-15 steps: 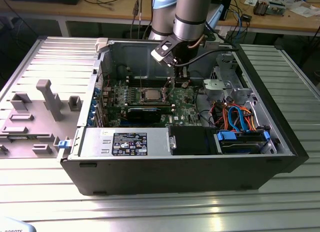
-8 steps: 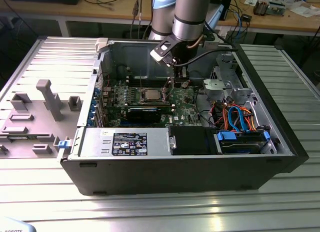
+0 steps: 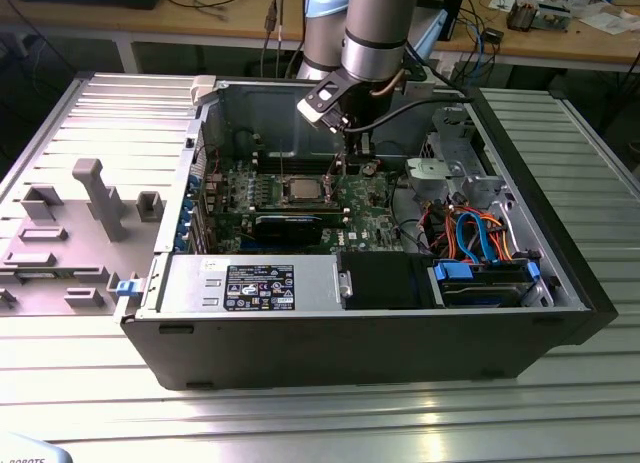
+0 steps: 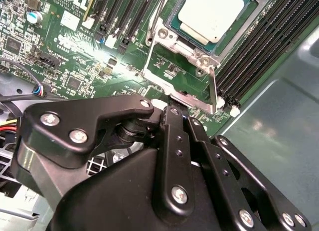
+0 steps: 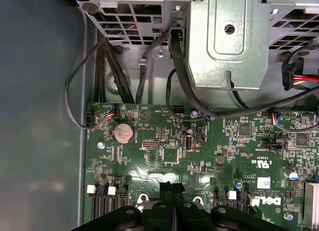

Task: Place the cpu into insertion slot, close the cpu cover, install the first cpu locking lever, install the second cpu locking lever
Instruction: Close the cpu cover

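The cpu (image 4: 212, 14), with its silvery top and green edge, lies flat in the insertion slot (image 4: 199, 55) on the green board; it also shows mid-board in the exterior view (image 3: 298, 190). The cpu cover (image 4: 167, 39), a silvery frame, lies around the chip. A thin metal locking lever (image 4: 214, 89) stands up at the socket's corner. My black gripper (image 4: 172, 115) hovers just beside that corner with its fingers together and nothing visible between them. It also shows in the first wrist view (image 5: 172, 190) and, in the exterior view, under the arm above the board (image 3: 345, 143).
Black memory slots (image 4: 269, 36) run beside the socket. A metal drive cage (image 5: 224, 36) with black cables hangs over the board's edge, near a coin battery (image 5: 122, 133). A graphics card (image 3: 288, 225), power supply (image 3: 250, 283) and the case walls enclose the board.
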You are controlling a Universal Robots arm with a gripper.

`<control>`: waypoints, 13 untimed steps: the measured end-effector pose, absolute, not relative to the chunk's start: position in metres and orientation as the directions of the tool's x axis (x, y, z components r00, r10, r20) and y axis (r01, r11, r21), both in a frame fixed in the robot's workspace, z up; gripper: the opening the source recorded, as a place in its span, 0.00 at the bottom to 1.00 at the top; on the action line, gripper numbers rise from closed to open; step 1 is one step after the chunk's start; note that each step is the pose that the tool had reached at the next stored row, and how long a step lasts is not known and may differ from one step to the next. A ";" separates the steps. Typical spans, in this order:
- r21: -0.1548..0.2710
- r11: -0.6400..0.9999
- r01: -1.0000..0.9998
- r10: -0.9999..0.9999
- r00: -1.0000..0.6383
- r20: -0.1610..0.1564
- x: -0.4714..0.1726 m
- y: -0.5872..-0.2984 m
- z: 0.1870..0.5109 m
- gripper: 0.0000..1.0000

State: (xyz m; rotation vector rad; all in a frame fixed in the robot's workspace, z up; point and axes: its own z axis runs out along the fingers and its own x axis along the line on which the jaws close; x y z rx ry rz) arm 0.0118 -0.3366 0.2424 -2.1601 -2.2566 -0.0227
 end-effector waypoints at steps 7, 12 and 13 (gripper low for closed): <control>-0.002 0.044 0.999 0.999 -0.044 0.023 0.006 -0.337 0.242 0.11; -0.002 0.044 0.999 0.999 -0.044 0.023 0.000 -0.337 0.242 0.11; -0.002 0.044 0.999 0.999 -0.044 0.023 -0.002 -0.337 0.242 0.11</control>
